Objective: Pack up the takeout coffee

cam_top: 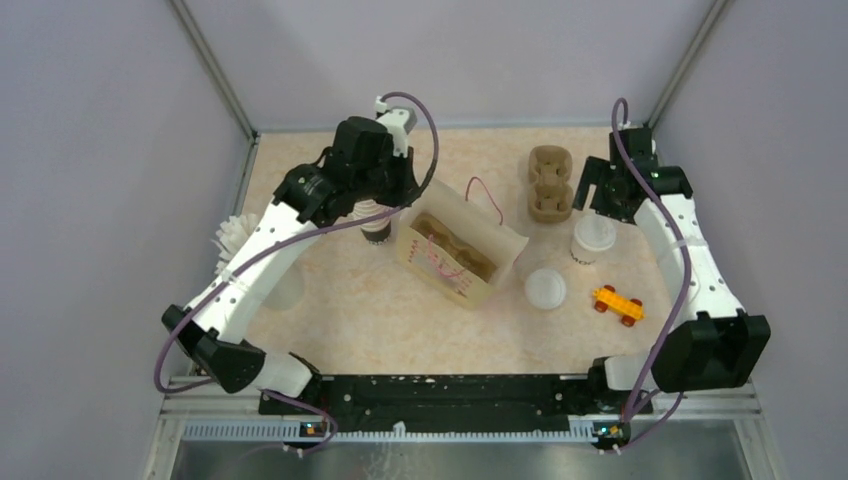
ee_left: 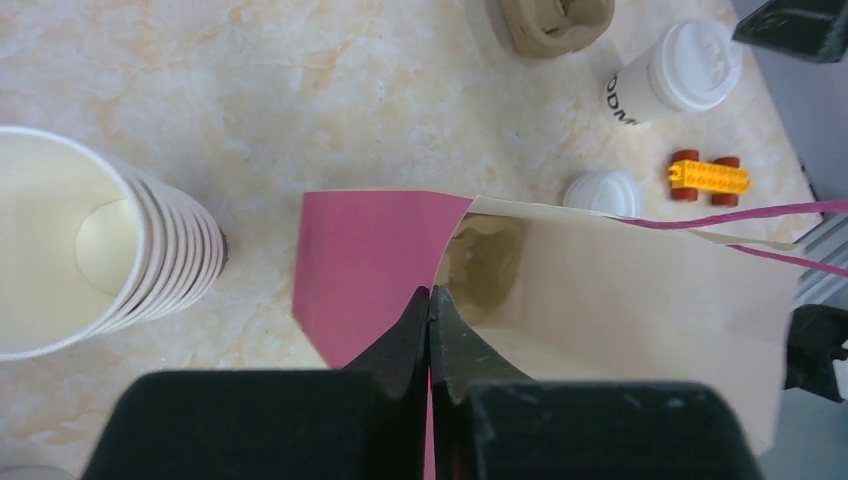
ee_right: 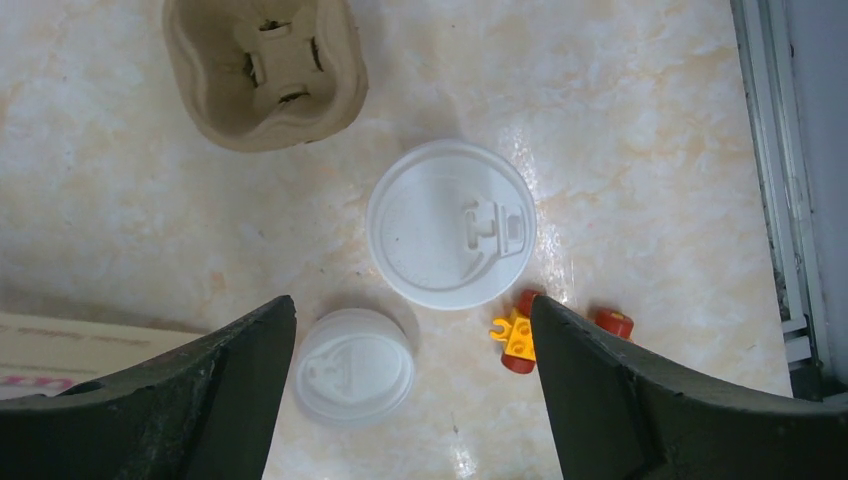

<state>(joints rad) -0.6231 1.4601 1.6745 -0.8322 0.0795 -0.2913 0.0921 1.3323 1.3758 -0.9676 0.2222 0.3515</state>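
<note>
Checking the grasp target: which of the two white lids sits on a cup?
The lid nearer the cardboard carrier; the other lid lies loose by the bag.

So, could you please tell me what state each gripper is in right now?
The left gripper is closed on the bag rim.
The right gripper is open and empty, above the coffee.

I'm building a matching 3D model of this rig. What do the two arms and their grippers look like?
The left arm and right arm have white links and bulky black joints, with a purple cable looping along each. The left gripper and right gripper have matte black fingers tapering toward the tips. No readable markings show.
</note>
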